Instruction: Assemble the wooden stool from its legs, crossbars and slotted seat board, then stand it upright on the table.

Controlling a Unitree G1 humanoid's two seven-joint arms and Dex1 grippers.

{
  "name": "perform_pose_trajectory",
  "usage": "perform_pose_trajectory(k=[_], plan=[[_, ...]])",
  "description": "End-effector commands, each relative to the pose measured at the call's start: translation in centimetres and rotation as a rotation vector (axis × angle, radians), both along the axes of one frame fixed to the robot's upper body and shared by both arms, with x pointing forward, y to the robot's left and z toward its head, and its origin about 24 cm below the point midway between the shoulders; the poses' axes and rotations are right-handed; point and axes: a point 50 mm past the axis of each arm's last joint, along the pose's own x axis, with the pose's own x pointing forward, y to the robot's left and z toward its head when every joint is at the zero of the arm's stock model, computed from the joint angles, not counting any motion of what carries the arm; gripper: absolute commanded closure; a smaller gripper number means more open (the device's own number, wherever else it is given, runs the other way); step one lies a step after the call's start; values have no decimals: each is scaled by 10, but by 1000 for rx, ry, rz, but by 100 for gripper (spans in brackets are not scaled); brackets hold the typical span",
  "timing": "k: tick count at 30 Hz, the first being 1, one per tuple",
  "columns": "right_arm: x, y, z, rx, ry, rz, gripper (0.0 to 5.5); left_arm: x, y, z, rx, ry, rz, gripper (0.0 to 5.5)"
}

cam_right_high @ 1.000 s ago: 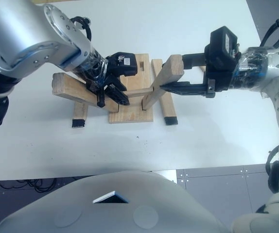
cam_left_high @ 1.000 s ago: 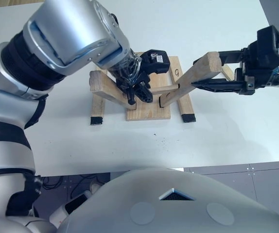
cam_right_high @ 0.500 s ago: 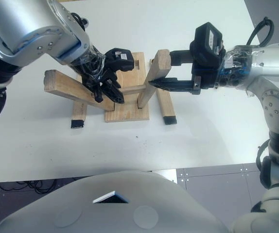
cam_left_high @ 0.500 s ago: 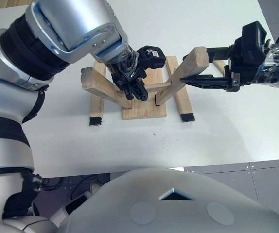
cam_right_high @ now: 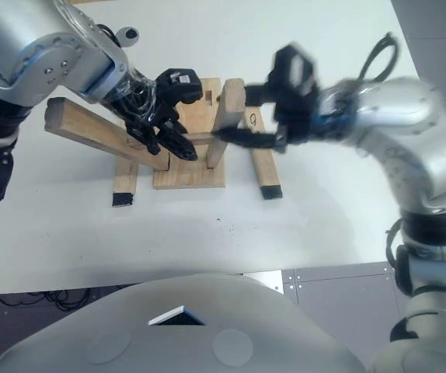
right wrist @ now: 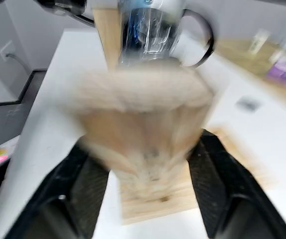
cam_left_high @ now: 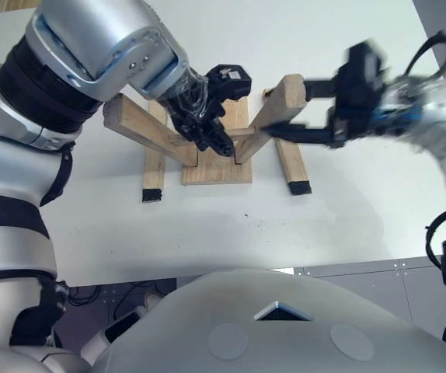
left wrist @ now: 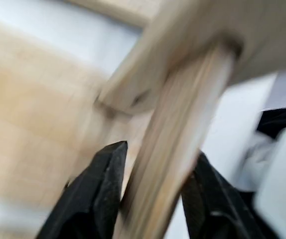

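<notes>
Head stereo pair down over stool (cam_left_high: 215,169); wrist cameras close-in.

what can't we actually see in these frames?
- Middle of thin wooden crossbar: eye views, covered by left gripper.
- Foot of raised right wooden leg: right wrist view, motion-blurred; seating unclear.
- Slots of flat slotted seat board: eye views, mostly under legs and left arm.
- Detail of right gripper: eye views, motion-smeared.

White table (cam_left_high: 347,225); seat board (cam_left_high: 217,169) flat on it; 2 black-tipped pieces flank it: left leg (cam_left_high: 154,165), right leg (cam_left_high: 293,165).
</notes>
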Motion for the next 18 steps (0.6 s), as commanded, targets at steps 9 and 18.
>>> perform_pose_trajectory(k=[9,18], plan=[[-6,7,-15,-58,88,24,201,4,36,65,-133,-283,-113,326],[-25,-8,-17,-72,107,-7,198,-17,156,182,-728,-815,368,363]])
